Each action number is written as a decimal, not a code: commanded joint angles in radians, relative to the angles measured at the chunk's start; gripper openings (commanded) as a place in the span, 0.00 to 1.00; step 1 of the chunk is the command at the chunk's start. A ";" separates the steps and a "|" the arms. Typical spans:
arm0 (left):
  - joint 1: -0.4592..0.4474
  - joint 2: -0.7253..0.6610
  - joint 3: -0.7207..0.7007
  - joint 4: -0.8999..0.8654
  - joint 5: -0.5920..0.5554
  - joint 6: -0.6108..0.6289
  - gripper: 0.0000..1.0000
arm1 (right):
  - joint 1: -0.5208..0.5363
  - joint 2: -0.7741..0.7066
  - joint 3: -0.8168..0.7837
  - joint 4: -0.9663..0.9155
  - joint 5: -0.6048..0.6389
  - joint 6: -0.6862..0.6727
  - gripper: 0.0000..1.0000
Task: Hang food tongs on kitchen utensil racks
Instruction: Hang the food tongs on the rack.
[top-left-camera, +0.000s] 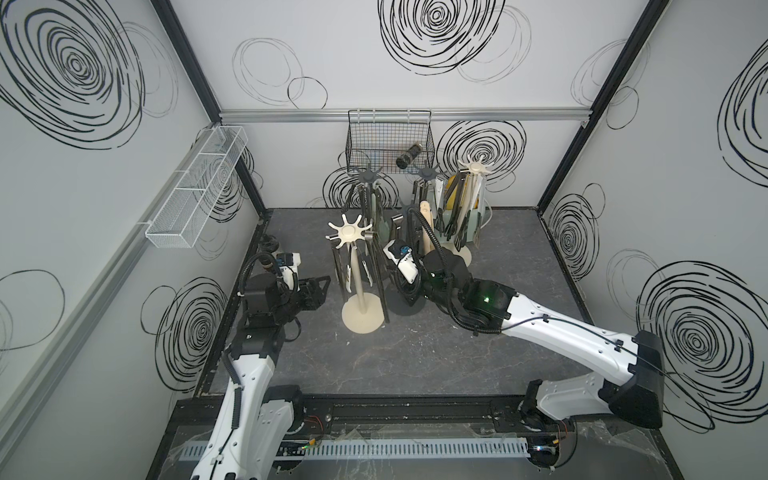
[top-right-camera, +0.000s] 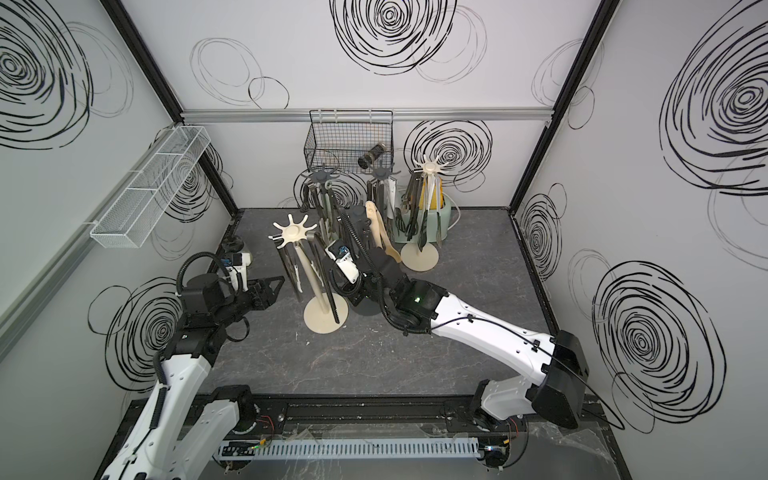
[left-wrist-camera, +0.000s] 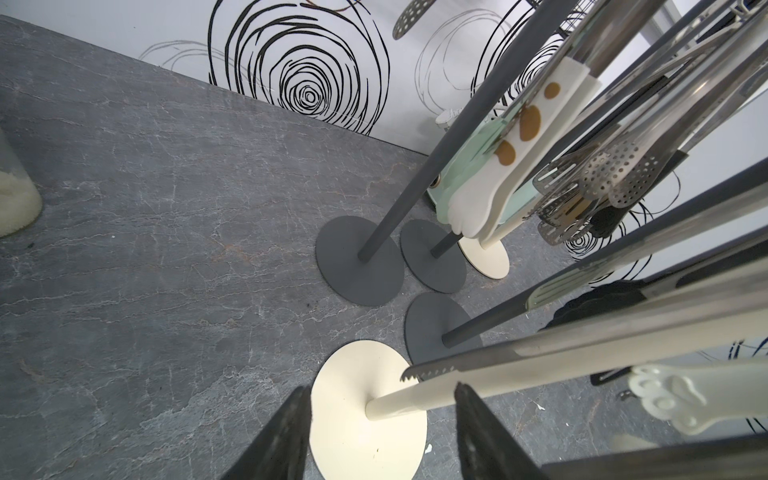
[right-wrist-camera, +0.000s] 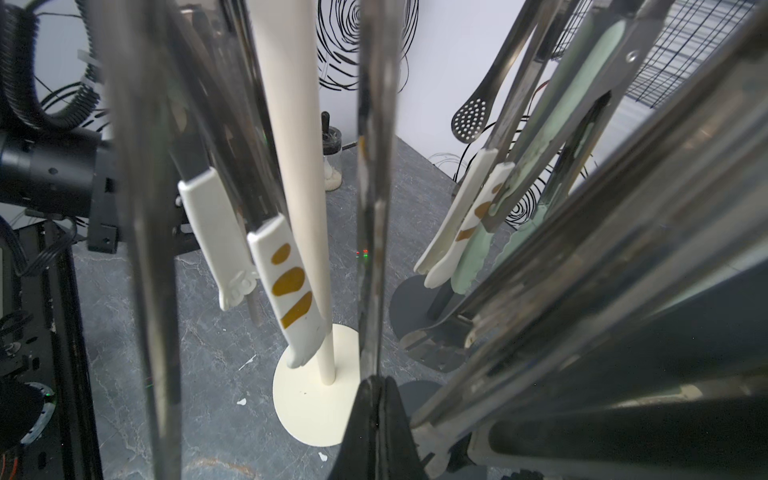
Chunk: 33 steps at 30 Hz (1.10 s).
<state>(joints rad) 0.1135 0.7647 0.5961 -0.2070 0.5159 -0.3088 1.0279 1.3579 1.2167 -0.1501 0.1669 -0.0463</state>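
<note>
Five kitchen utensil racks stand grouped mid-table. The front cream rack (top-left-camera: 350, 233) (top-right-camera: 293, 235) carries steel, black and white paw-tipped food tongs (right-wrist-camera: 291, 291). Dark racks (top-left-camera: 368, 176) (top-left-camera: 424, 172) and a cream rack (top-left-camera: 475, 167) at the back hold several more tongs. A beige wooden pair (top-left-camera: 426, 224) rises beside my right arm. My left gripper (top-left-camera: 324, 284) (left-wrist-camera: 382, 388) is open and empty, left of the front rack's pole. My right gripper (right-wrist-camera: 376, 380) is shut, its tips against a hanging steel tong arm (right-wrist-camera: 374, 208). Whether it pinches that arm is unclear.
A black wire basket (top-left-camera: 390, 137) holding a dark cylinder hangs on the back wall. On the left wall is a white mesh tray (top-left-camera: 195, 187). A pale green container (top-left-camera: 469, 216) stands behind the back racks, and a small jar (right-wrist-camera: 332, 166) at the far left edge.
</note>
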 joint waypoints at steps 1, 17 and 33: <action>-0.003 -0.009 -0.007 0.050 0.012 -0.009 0.59 | -0.003 -0.037 0.035 0.043 0.005 -0.008 0.00; -0.004 -0.007 -0.007 0.051 0.012 -0.009 0.59 | -0.020 0.011 0.070 0.011 -0.051 -0.001 0.00; -0.002 -0.005 -0.007 0.051 0.012 -0.009 0.59 | -0.007 0.065 0.066 -0.008 -0.064 0.013 0.00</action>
<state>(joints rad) 0.1135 0.7647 0.5961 -0.2070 0.5159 -0.3119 1.0168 1.4109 1.2488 -0.1585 0.1108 -0.0418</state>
